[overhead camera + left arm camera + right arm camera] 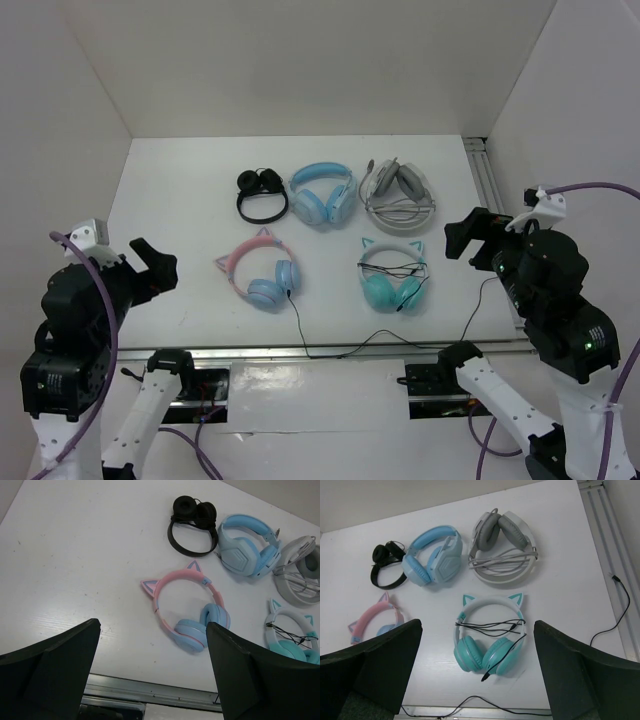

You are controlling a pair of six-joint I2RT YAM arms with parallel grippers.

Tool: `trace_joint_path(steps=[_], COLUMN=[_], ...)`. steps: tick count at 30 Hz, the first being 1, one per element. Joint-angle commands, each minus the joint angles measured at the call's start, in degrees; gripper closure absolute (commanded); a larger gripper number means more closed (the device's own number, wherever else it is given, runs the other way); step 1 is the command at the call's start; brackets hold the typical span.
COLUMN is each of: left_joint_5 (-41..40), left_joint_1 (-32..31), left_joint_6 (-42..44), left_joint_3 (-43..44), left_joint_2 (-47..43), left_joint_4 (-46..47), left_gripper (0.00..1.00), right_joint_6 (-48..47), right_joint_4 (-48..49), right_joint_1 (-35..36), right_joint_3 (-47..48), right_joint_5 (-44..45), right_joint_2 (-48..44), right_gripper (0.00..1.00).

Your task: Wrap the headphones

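The headphones (258,272), with a pink cat-ear headband and light blue ear cups, lie flat at the table's front left of centre. They also show in the left wrist view (189,632) and partly in the right wrist view (369,619). Their thin black cable (330,350) runs loose from the right cup down to the front edge, then right and up the right side. My left gripper (158,264) is open and empty, raised to the left of the headphones (152,625). My right gripper (462,238) is open and empty, raised at the right (477,624).
A teal cat-ear pair (392,274) with its cable wound on lies right of the pink pair. Behind are a small black pair (262,192), an all-blue pair (322,192) and a white-grey pair (398,185). A metal rail (482,170) runs along the right edge.
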Motion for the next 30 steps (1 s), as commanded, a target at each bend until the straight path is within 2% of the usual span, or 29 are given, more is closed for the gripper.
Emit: trace_joint_path(steps=[1, 6, 10, 11, 15, 16, 18, 19, 20, 22, 24, 28, 30], left_joint_5=[-0.56, -0.03, 4.43, 10.71, 24.09, 25.09, 22.93, 19.95, 16.61, 10.00, 11.55, 8.59, 9.11], left_joint_1=[0.13, -0.40, -1.18, -1.71, -2.24, -2.24, -2.24, -5.20, -7.32, -10.84, -10.86, -10.86, -10.25], left_joint_6=[1.25, 1.78, 3.27, 4.23, 9.06, 9.07, 10.91, 10.92, 10.31, 10.31, 12.05, 15.22, 15.84], left_joint_3=[0.10, -0.43, -3.06, -4.98, -9.91, -10.70, -12.02, -12.03, -11.42, -8.70, -6.68, -2.03, -1.39], left_joint_2=[-1.30, -1.31, -1.31, -1.31, 2.29, 5.69, 11.14, 14.04, 20.77, 26.79, 33.98, 44.36, 46.76], left_joint_4=[1.45, 1.45, 3.64, 6.09, 13.04, 14.36, 16.55, 16.57, 16.57, 17.35, 19.81, 19.82, 22.35], left_gripper=[0.00, 0.00, 0.00, 0.00, 0.00, 0.00, 0.00, 0.00, 0.00, 0.00, 0.00, 0.00, 0.00], right_joint_6=[-0.62, -1.14, -1.15, -1.15, -1.67, -1.67, -1.67, -1.67, -1.67, -1.67, -1.67, -1.67, -1.67], right_joint_4=[-0.61, -0.61, -0.09, -0.09, 1.93, 1.94, 3.95, 4.57, 5.96, 7.38, 8.96, 10.29, 11.60], right_joint_1=[0.38, 0.38, 0.38, 0.38, 0.38, 0.38, 0.38, 0.38, 0.38, -0.14, -0.75, -1.81, -1.82], right_joint_3=[2.11, 2.11, 0.45, 0.44, -1.49, -2.19, -3.15, -4.47, -5.27, -7.46, -8.78, -10.81, -12.47], right_joint_5=[0.98, 0.37, -0.16, -0.17, -3.59, -5.07, -7.01, -8.67, -9.65, -12.89, -15.27, -20.63, -23.97], right_joint_2=[-0.10, -0.71, -0.71, -0.71, -0.71, -0.71, -1.24, -1.94, -2.47, -2.99, -3.52, -4.75, -5.37], right_gripper=[0.00, 0.00, 0.00, 0.00, 0.00, 0.00, 0.00, 0.00, 0.00, 0.00, 0.00, 0.00, 0.00])
